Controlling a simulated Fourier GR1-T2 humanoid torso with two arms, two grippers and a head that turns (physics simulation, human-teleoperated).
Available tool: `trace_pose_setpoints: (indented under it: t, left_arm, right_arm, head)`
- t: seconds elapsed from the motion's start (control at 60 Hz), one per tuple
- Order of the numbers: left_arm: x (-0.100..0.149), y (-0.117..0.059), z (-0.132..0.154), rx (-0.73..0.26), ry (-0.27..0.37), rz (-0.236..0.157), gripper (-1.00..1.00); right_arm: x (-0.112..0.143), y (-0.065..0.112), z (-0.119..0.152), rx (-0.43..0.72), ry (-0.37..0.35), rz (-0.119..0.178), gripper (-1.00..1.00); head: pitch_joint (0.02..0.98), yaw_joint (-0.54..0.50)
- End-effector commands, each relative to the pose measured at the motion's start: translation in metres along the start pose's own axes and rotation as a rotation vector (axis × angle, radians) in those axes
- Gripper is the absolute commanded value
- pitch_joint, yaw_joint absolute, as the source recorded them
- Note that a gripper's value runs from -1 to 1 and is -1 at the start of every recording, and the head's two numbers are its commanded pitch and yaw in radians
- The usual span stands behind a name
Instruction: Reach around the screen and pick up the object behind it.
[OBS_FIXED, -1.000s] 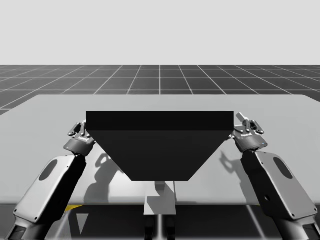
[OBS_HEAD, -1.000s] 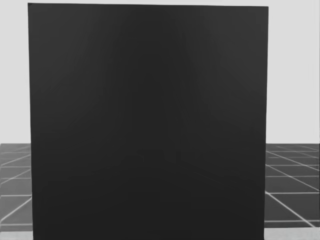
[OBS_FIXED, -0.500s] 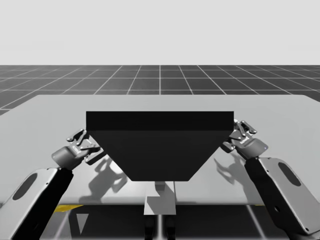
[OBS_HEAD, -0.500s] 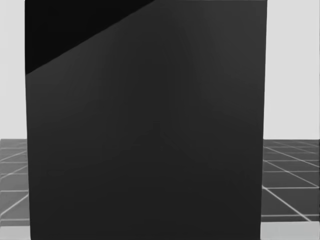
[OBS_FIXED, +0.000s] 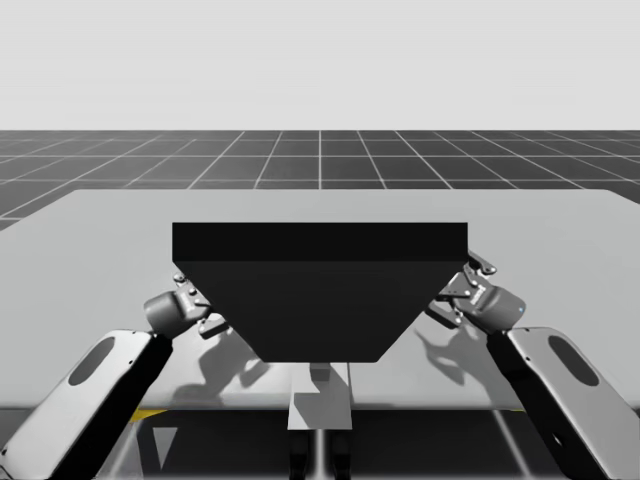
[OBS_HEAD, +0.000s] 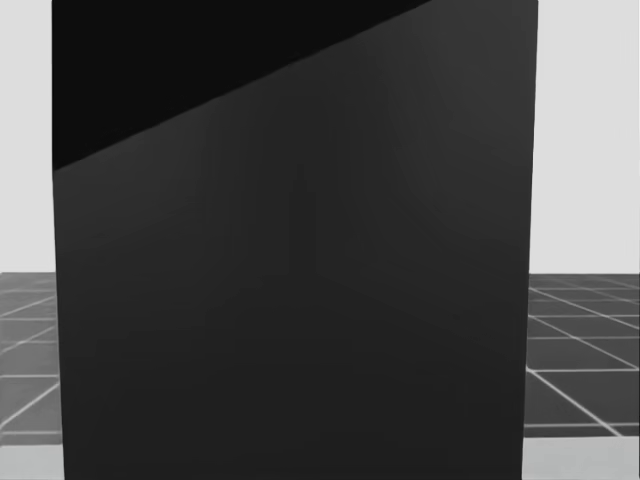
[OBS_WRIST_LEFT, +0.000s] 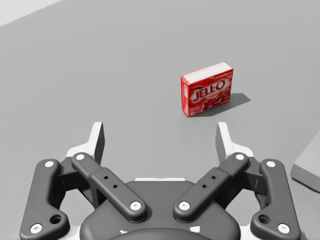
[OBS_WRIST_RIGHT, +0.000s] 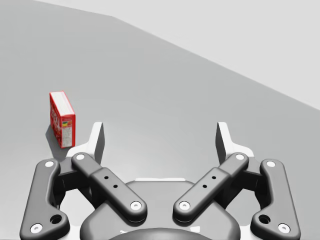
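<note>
A tall black screen (OBS_FIXED: 320, 290) stands mid-table and blocks most of the head view (OBS_HEAD: 300, 280). The object is a small red box (OBS_WRIST_LEFT: 207, 89), upright on the grey table. In the left wrist view it stands ahead of my left gripper (OBS_WRIST_LEFT: 160, 135) and off to one side, well apart from it. In the right wrist view the red box (OBS_WRIST_RIGHT: 62, 119) shows edge-on, just outside one finger of my right gripper (OBS_WRIST_RIGHT: 160, 135). Both grippers are open and hold nothing. From above, the left gripper (OBS_FIXED: 190, 298) and right gripper (OBS_FIXED: 465, 288) flank the screen's two side edges.
The grey table (OBS_FIXED: 100, 230) stretches wide on both sides of the screen, with a dark gridded floor (OBS_FIXED: 320, 160) beyond. A grey slab corner (OBS_WRIST_LEFT: 307, 167) lies beside the left gripper. A narrow grey post (OBS_FIXED: 320, 400) stands at the table's front edge.
Both grippers have slid inward to the screen's side edges and nearer the table's front. My head has turned slightly; the screen's top edge has left the picture.
</note>
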Motion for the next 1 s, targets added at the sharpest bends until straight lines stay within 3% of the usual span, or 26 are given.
trace_pose_setpoints:
  t: [0.017,0.45,0.85,1.0]
  left_arm:
    - [-0.004,-0.013,-0.028,-0.046,0.009,0.011,-1.00]
    - [-0.014,-0.029,-0.077,-0.106,0.049,0.017,-1.00]
    - [-0.015,-0.026,-0.115,-0.157,0.082,-0.006,-1.00]
    - [-0.015,-0.023,-0.126,-0.178,0.082,0.010,-1.00]
  right_arm:
    - [-0.004,0.008,0.000,0.051,0.010,0.013,-1.00]
    - [-0.016,0.016,-0.007,0.115,0.060,-0.009,-1.00]
    - [-0.020,0.019,-0.009,0.133,0.072,-0.008,-1.00]
    - [-0.020,0.021,-0.009,0.136,0.075,-0.007,-1.00]
  head:
    - [0.077,-0.03]
    - [0.097,-0.03]
    - [0.112,-0.03]
    - [0.118,-0.03]
